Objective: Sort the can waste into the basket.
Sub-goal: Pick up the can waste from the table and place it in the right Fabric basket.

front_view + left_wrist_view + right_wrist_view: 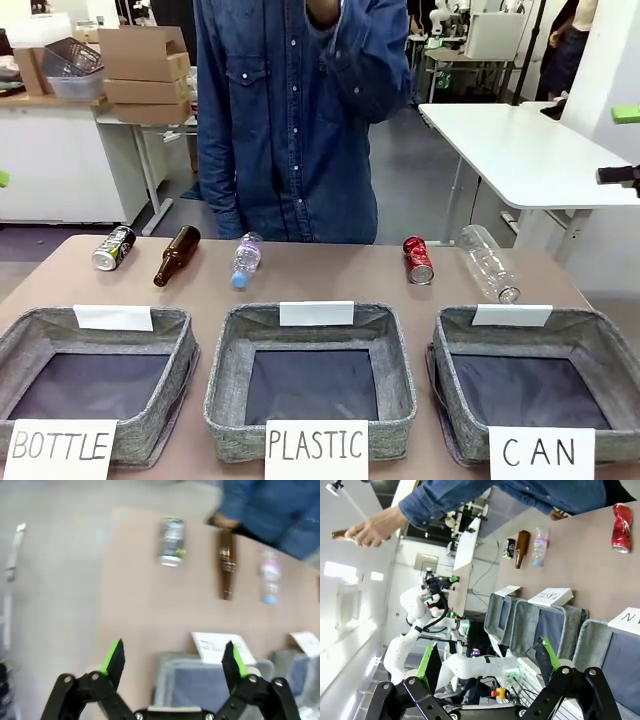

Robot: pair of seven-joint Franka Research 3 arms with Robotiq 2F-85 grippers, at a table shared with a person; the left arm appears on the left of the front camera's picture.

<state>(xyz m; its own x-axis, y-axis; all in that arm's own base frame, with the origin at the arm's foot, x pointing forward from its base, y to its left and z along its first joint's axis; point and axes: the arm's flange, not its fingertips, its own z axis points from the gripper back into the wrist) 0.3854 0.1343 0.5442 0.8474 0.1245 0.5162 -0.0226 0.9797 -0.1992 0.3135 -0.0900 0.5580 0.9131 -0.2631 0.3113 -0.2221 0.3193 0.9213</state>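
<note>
- Both grippers are hanging with jaws spread wide, holding nothing. The left gripper (174, 655) is hovering above the left side of the bench (330, 280), and the right gripper (488, 652) is looking in from the right side.
- Neither can is lying in the basket (446, 385) signed "CAN", so sorting looks not yet begun.
- Just behind that basket the red can (418, 260) is lying on the bench. The dark can (113, 248) is resting at the far left, well apart from it.
</note>
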